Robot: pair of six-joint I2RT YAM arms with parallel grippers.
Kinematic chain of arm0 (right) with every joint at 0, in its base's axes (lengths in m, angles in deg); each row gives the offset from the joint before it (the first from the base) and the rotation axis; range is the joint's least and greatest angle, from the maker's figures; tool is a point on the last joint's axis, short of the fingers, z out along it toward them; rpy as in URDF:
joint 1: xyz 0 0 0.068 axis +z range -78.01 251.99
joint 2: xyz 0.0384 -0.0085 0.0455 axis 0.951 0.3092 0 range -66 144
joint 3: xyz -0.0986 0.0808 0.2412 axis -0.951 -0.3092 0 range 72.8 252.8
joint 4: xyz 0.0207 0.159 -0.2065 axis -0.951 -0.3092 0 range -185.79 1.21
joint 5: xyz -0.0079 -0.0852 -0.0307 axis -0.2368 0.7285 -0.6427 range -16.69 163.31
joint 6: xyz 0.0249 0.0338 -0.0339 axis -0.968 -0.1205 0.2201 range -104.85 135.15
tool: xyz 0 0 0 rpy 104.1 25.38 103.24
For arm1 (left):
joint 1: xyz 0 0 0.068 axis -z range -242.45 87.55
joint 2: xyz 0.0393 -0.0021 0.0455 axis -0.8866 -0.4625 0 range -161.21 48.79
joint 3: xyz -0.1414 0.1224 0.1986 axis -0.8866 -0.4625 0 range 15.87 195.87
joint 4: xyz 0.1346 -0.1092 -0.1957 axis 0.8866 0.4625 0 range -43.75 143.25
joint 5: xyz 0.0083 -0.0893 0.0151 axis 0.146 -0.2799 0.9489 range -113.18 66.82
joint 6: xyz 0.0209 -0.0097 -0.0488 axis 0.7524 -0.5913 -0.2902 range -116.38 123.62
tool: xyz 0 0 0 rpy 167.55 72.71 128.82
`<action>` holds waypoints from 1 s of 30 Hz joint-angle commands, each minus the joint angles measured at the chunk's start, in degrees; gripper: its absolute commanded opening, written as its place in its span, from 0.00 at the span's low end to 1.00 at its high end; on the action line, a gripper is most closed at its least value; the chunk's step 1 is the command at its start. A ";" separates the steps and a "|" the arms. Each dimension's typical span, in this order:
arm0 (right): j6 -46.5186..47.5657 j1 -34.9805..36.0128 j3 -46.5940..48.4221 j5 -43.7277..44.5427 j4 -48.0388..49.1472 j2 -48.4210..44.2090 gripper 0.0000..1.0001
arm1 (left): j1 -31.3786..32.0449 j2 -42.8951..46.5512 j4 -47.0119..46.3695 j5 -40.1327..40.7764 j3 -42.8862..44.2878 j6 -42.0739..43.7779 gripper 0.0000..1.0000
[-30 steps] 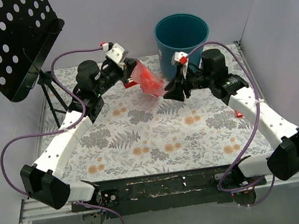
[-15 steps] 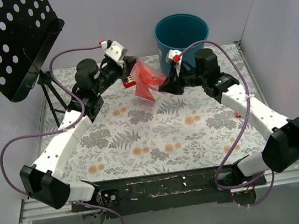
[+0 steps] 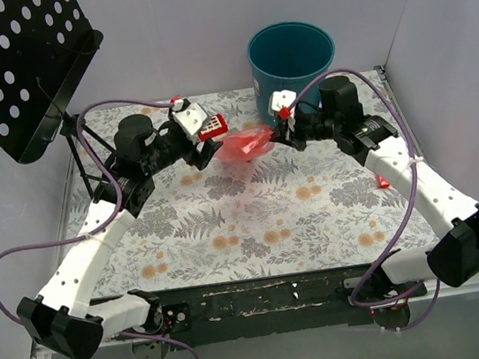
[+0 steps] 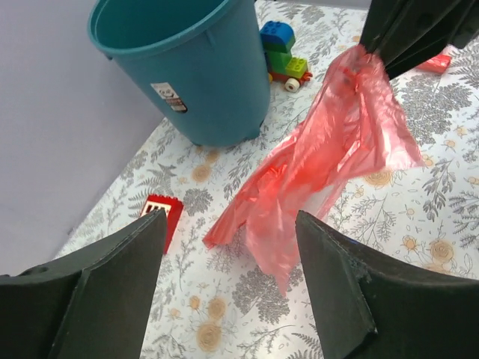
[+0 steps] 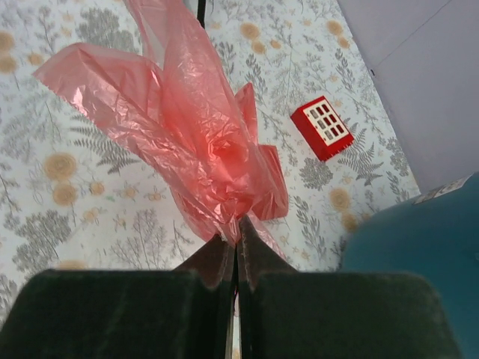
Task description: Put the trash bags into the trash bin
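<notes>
One red-pink trash bag (image 3: 247,143) hangs crumpled just above the floral table, between the two arms. My right gripper (image 3: 276,135) is shut on its upper bunch, and the wrist view shows the fingertips (image 5: 238,224) pinched tight on the film (image 5: 187,127). My left gripper (image 3: 214,150) is open to the bag's left, not touching it. In the left wrist view the bag (image 4: 337,149) dangles from the right fingers (image 4: 397,37), its lower end beyond my open left gripper (image 4: 230,224). The teal trash bin (image 3: 291,56) stands upright at the back, behind the right gripper (image 4: 187,67).
A small red block with a white grid (image 4: 161,217) lies on the table left of the bin (image 5: 323,127). Coloured toy bricks (image 4: 283,52) sit beside the bin. A small red scrap (image 3: 383,182) lies by the right arm. A black perforated music stand (image 3: 10,69) fills the far left.
The right gripper closed on the bag's top and now carries it. The left gripper opened, let go of the bag and drew back to the left and lower.
</notes>
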 commanded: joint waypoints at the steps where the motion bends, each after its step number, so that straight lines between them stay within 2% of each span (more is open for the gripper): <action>1: 15.50 1.55 2.34 3.61 -7.29 -1.92 0.01 | 0.01 -0.56 4.28 -4.02 4.57 6.12 0.69; 5: 15.42 2.61 4.09 4.93 -7.73 -1.39 0.01 | 0.09 -5.39 8.58 -11.64 9.93 10.07 0.68; 8: 14.81 3.75 4.62 6.33 -7.03 -1.13 0.01 | 0.01 -8.82 12.10 -17.71 13.54 9.99 0.68; 16: 13.23 4.63 4.00 10.90 -5.27 -0.77 0.01 | 0.09 -13.05 18.69 -22.21 21.89 5.43 0.68; 18: 12.00 4.89 3.83 12.48 -4.04 -0.42 0.01 | 0.09 -13.93 19.85 -22.48 22.60 1.75 0.68; 24: 7.43 5.25 4.18 21.36 0.18 0.81 0.01 | 0.18 -13.49 13.97 -21.78 18.83 -7.05 0.68; 30: 5.31 5.60 6.29 22.42 1.67 1.86 0.01 | 0.36 -16.12 7.82 -20.11 17.50 -12.76 0.67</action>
